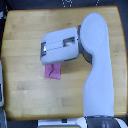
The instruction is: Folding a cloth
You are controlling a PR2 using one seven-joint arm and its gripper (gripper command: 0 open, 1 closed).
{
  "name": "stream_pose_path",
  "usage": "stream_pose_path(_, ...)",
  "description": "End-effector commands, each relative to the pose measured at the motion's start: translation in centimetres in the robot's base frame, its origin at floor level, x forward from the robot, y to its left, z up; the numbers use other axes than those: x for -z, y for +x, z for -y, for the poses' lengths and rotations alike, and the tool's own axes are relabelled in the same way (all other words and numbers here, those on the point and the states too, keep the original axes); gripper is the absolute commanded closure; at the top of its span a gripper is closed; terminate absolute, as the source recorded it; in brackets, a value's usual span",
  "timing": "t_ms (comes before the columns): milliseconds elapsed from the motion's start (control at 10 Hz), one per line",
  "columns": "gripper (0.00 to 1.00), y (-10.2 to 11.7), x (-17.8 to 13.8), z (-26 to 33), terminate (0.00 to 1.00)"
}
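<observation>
The pink-magenta cloth point(52, 71) lies on the wooden tabletop point(25, 45) near its middle. Only its lower part shows; the rest is hidden under my arm. My white arm point(97, 65) reaches in from the bottom right and bends toward the exterior view's left. Its wrist and gripper point(44, 50) sit directly over the cloth's upper edge. The fingers are hidden from this top-down view, so I cannot tell whether they are open or shut.
The table's rounded edges border dark floor on all sides. A pale object point(1, 85) sits at the exterior view's left edge. The robot's base point(100, 122) is at the bottom right.
</observation>
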Motion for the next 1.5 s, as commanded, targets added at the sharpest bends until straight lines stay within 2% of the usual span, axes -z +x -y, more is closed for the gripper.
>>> stream_pose_path(0, 0.0, -0.6, 0.1, 1.4, 0.0)
stream_pose_path(300, 0.0, -1.0, 0.0, 2.0, 0.0)
stream_pose_path(600, 0.0, -0.5, -0.8, 2.3, 0.0)
stream_pose_path(700, 0.0, 0.4, -2.1, 2.5, 0.0)
stream_pose_path(800, 0.0, 1.7, -4.9, 2.2, 0.0)
stream_pose_path(900, 0.0, 2.0, -5.6, 2.3, 0.0)
stream_pose_path(1000, 0.0, 3.5, -8.8, 2.8, 0.0)
stream_pose_path(1100, 0.0, 4.2, -10.2, 3.4, 0.0)
stream_pose_path(1400, 0.0, 4.9, -14.3, 4.2, 0.0)
